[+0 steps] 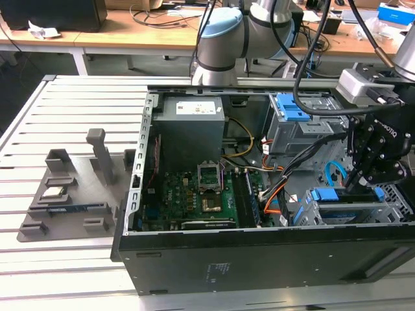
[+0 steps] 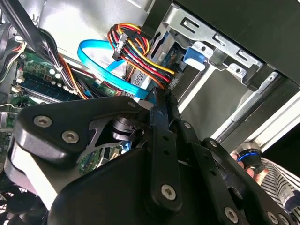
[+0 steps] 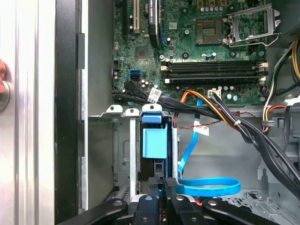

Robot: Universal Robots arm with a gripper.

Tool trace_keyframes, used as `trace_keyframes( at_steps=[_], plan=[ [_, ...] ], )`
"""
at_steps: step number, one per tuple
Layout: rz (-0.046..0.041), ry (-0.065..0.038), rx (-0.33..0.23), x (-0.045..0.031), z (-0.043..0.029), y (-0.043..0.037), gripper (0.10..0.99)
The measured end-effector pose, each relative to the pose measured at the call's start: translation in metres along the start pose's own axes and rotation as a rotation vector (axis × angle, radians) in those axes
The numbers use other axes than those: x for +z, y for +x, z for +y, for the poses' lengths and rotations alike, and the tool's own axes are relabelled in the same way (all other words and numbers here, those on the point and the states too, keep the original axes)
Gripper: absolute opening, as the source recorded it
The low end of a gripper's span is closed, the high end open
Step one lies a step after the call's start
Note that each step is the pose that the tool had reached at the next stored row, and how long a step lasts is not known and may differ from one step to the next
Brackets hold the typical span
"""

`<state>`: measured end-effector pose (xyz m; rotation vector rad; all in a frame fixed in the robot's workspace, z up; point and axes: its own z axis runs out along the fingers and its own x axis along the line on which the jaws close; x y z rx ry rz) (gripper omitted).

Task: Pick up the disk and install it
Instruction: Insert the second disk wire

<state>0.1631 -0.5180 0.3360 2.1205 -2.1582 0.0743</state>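
My gripper (image 1: 360, 184) sits inside the open computer case (image 1: 259, 259), over the drive cage (image 1: 353, 214) at the exterior view's right.

The disk (image 3: 154, 143) stands edge-up in that cage's slot, its blue bracket facing me. The jaws look drawn narrow just beside its end; grip unclear. The motherboard (image 1: 194, 194) covers part of the case floor; a grey parts tray (image 1: 65, 201) rests on the desk.

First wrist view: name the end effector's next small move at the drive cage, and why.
Probably a short, straight push along the slot. The silver hard drive in its bright blue plastic bracket appears to stand edge-on between rails of the grey metal cage, the end effector right at its end; a flat blue cable lies close beside.
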Motion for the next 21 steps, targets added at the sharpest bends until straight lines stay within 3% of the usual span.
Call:
trace_keyframes(
  at_steps=[4,7,9,10,13,21],
  plan=[
    [-0.0005,0.000,0.000,-0.0008,0.0000,0.0001,0.235],
    [-0.0002,0.000,0.000,-0.0225,0.0011,0.0015,0.235],
    [-0.0001,0.000,0.000,-0.0330,0.0016,0.0007,0.224],
    [-0.0001,0.000,0.000,-0.0415,0.0020,0.0006,0.157],
    [0.0000,0.000,0.000,-0.0562,0.0027,0.0006,0.106],
    [-0.0001,0.000,0.000,-0.0582,0.0028,0.0007,0.106]
  ],
)
